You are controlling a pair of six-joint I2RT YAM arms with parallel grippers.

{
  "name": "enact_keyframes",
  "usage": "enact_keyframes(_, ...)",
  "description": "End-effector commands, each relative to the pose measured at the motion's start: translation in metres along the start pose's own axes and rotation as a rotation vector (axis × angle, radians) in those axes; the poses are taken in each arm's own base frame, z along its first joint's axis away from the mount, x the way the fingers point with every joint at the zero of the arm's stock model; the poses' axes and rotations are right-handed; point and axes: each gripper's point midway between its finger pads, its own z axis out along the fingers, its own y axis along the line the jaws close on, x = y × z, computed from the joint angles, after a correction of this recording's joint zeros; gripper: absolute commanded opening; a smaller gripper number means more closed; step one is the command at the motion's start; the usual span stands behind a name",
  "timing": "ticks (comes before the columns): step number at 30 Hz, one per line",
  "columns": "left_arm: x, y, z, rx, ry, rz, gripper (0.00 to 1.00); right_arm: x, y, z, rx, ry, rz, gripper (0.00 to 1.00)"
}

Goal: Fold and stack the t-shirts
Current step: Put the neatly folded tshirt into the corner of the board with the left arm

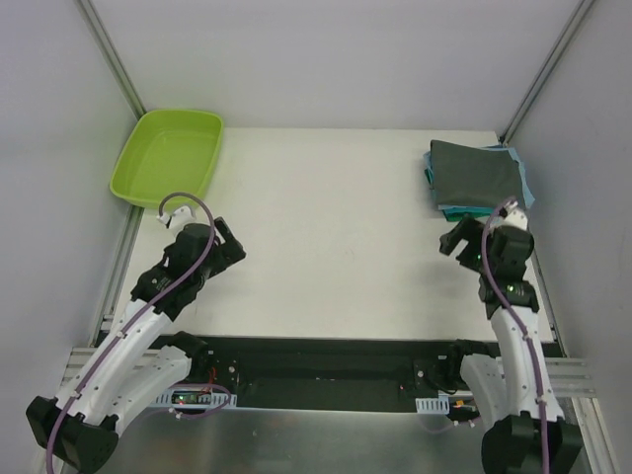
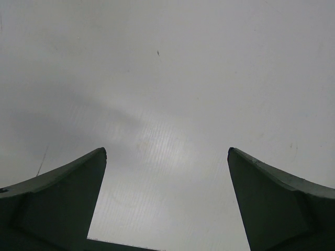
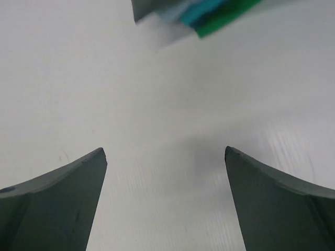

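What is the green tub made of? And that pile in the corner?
The green tub looks like smooth plastic: one moulded piece with rounded corners. The pile looks like soft matte cloth, folded flat with grey, blue and teal layers.

A robot lab's test cell: a bare white table [image 1: 336, 227] boxed in by plain white panels [image 1: 346, 59] and aluminium frame posts [image 1: 111, 59]; a left arm [image 1: 128, 331] and a right arm [image 1: 513, 341] bolted to a black base plate [image 1: 326, 360]; a purple cable [image 1: 186, 196] looping loose.
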Motion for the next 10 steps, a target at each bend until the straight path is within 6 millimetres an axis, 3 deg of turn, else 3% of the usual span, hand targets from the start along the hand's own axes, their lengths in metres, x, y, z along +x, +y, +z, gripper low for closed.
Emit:
enact_keyframes(1,0.009,0.007,-0.001,0.013,0.009,-0.012,0.99,0.034,0.002,-0.007,-0.081,-0.069,0.090,0.96)
enact_keyframes(4,0.016,0.010,-0.001,0.027,0.015,-0.016,0.99,0.043,-0.009,-0.012,-0.059,-0.143,0.124,0.96)
enact_keyframes(10,0.034,0.017,0.001,0.052,0.037,-0.055,0.99,0.037,-0.008,-0.012,-0.068,-0.185,0.154,0.96)
